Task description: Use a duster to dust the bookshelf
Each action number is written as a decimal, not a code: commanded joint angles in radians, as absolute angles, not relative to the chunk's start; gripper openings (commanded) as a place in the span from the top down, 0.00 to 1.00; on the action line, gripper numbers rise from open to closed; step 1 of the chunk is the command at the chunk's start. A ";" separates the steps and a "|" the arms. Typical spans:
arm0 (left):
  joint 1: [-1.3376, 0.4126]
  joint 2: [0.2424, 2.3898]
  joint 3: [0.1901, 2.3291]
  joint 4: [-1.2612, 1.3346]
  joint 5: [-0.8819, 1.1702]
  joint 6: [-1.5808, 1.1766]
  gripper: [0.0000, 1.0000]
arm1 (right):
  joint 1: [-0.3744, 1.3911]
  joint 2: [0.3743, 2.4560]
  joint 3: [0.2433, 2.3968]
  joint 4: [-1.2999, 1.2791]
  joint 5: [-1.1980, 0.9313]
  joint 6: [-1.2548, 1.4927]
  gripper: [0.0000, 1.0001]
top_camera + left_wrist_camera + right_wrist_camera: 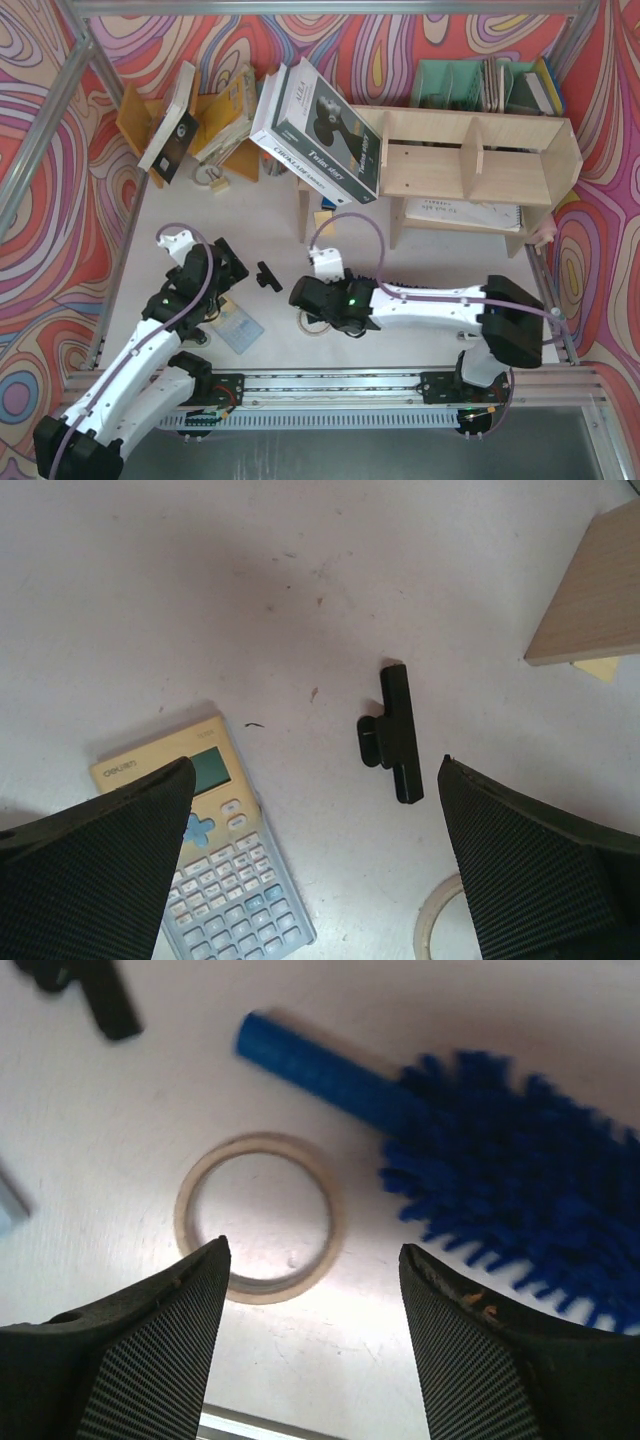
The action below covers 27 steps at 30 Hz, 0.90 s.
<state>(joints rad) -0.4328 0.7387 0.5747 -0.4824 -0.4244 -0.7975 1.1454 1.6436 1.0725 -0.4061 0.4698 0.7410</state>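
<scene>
The pale plywood bookshelf (470, 150) stands at the back right on its legs; one wooden edge of it shows in the left wrist view (590, 590). The duster (520, 1170), fluffy bright blue with a slim blue handle (310, 1065), lies flat on the table just beyond my right gripper (315, 1260). That gripper is open with the tape ring on the table below its fingers and touches nothing. In the top view the right arm (420, 300) hides most of the duster. My left gripper (315, 770) hangs wide open above the table, holding nothing.
A tape ring (258, 1218) lies in front of the right fingers. A calculator (215, 860) and a black clip (393, 735) lie under the left gripper. A large box (320, 130) leans against the shelf. An orange rack (225, 120) and a teal organiser (480, 85) stand at the back.
</scene>
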 commanded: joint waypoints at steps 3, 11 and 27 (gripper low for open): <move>-0.541 0.839 0.645 -0.405 -0.402 -0.773 0.02 | 1.142 1.527 1.097 -0.863 0.725 1.289 0.36; -0.698 0.954 0.674 -0.195 -0.361 -0.676 0.02 | 1.022 1.584 1.116 -1.144 0.587 1.619 0.36; -0.718 0.968 0.620 -0.102 -0.297 -0.612 0.02 | 0.753 1.345 0.894 -1.177 0.577 1.938 0.29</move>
